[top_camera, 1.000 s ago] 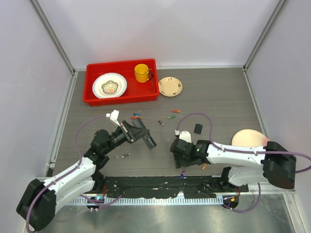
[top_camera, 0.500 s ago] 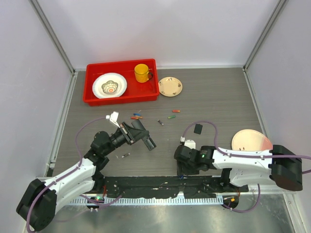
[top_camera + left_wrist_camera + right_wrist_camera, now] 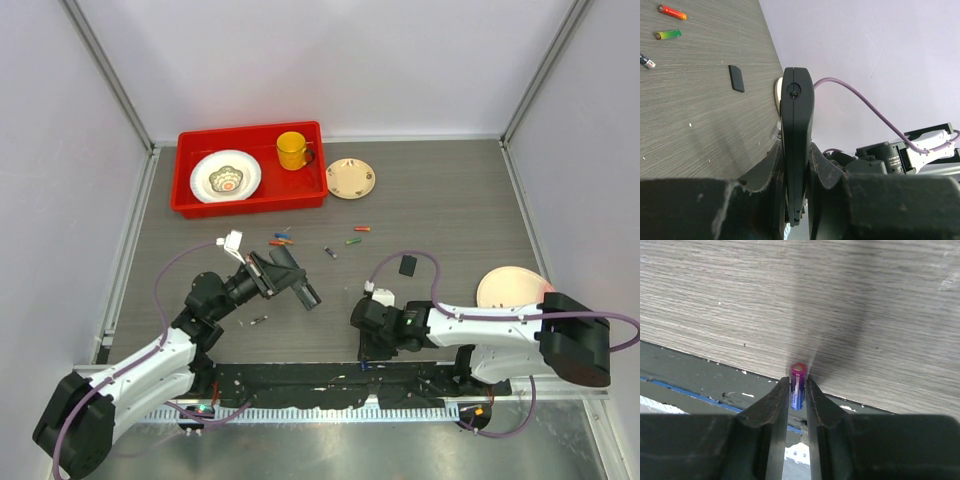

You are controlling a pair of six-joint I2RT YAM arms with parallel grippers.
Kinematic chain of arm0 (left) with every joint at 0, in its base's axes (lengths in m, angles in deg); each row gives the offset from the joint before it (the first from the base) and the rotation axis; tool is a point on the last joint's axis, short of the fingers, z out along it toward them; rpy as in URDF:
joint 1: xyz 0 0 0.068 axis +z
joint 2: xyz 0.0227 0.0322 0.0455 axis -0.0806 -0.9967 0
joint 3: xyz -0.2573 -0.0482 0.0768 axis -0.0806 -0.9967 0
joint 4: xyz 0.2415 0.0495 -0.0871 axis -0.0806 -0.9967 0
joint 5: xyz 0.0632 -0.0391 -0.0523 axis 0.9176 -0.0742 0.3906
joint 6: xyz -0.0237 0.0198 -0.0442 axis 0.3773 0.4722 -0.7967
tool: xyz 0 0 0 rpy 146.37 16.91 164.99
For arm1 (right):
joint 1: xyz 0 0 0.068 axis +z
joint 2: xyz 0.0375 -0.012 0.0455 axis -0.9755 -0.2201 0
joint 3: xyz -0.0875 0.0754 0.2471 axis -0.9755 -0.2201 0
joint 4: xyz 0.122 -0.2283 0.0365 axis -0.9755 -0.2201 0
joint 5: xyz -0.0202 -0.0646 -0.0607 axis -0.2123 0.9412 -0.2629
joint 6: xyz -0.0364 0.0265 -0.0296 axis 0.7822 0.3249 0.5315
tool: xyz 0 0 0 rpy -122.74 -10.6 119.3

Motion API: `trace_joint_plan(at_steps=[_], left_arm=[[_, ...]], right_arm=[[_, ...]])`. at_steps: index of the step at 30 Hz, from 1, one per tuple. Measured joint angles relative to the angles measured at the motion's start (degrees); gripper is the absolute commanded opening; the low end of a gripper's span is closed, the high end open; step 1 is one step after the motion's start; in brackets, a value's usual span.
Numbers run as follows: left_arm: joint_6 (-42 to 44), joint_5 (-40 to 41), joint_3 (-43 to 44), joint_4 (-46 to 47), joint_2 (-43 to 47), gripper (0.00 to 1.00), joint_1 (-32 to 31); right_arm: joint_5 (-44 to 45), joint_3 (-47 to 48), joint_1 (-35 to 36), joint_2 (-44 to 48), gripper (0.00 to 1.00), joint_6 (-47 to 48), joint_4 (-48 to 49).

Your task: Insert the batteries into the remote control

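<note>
My left gripper [image 3: 287, 275] is shut on the black remote control [image 3: 300, 286] and holds it above the table; in the left wrist view the remote [image 3: 796, 115] stands edge-on between the fingers [image 3: 826, 172]. My right gripper [image 3: 367, 350] is down at the table's near edge. Its fingers [image 3: 775, 405] are closed on a purple-blue battery [image 3: 797, 386]. The small black back cover [image 3: 407, 265] lies flat on the table and also shows in the left wrist view [image 3: 736, 78]. Loose batteries lie further back: orange-blue ones [image 3: 283, 239], a green one [image 3: 353, 240] and a red one [image 3: 361, 229].
A red tray [image 3: 250, 204] with a white plate and a yellow cup stands at the back left. A tan plate [image 3: 351, 178] is beside it. A pink plate [image 3: 512, 288] lies at the right. A black strip [image 3: 300, 378] runs along the near edge.
My right gripper has moved toward the near edge and come down around the purple-blue battery. My left gripper has kept hold of the remote and barely moved.
</note>
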Motion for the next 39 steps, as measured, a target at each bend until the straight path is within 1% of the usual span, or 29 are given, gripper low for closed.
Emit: trace_joint_plan(at_steps=[1,3,4,7,13,16,18,20,23,25,27,32,35,39], left_arm=[[0.0,0.0,-0.1,0.0,0.0,0.00,0.0],[0.0,0.0,-0.3,0.0,0.0,0.00,0.0],[0.0,0.0,-0.4,0.0,0.0,0.00,0.0],[0.0,0.0,-0.4,-0.1,0.0,0.00,0.0],[-0.3,0.0,-0.4,-0.2,0.4,0.00,0.0],[-0.9,0.1,-0.6,-0.3,1.9,0.00,0.0],[-1.0,0.7,-0.8,-0.4,3.3,0.00,0.0],[-1.0,2.1,-1.0,-1.1,5.4,0.00,0.0],[-1.1,4.7,-1.5,-2.0,8.8,0.00,0.0],[-1.0,6.9,-1.9,-3.3,11.5,0.00,0.0],[-1.0,9.2,-2.1,-4.8,14.3,0.00,0.0],[-1.0,14.4,-3.8,-7.9,21.0,0.00,0.0],[-1.0,17.3,-5.4,-10.3,25.0,0.00,0.0],[-0.8,20.4,-6.2,-14.0,28.2,0.00,0.0]], right_arm=[[-0.2,-0.1,0.0,-0.3,0.18,-0.2,0.5],[-0.3,-0.1,0.0,-1.0,0.13,-0.2,1.2],[-0.4,0.1,0.0,-1.6,0.08,-0.1,1.6],[-0.6,1.1,0.0,-3.7,0.01,0.6,2.4],[1.0,5.9,-0.1,-8.7,0.01,2.8,2.8],[3.5,5.4,-2.8,-7.6,0.01,1.9,3.3],[6.0,3.8,-7.0,-5.2,0.01,-0.5,4.0],[9.9,1.7,-12.0,-1.0,0.01,-4.9,5.3],[15.7,1.1,-15.7,2.5,0.01,-13.1,6.4],[18.5,2.5,-16.4,1.4,0.01,-19.8,5.9],[20.7,5.0,-16.6,-1.6,0.01,-26.0,4.1],[23.5,8.0,-16.6,-6.4,0.01,-39.3,3.4],[25.0,8.5,-16.6,-7.5,0.01,-43.5,3.4],[26.4,11.2,-16.6,-11.0,0.01,-46.3,2.8]])
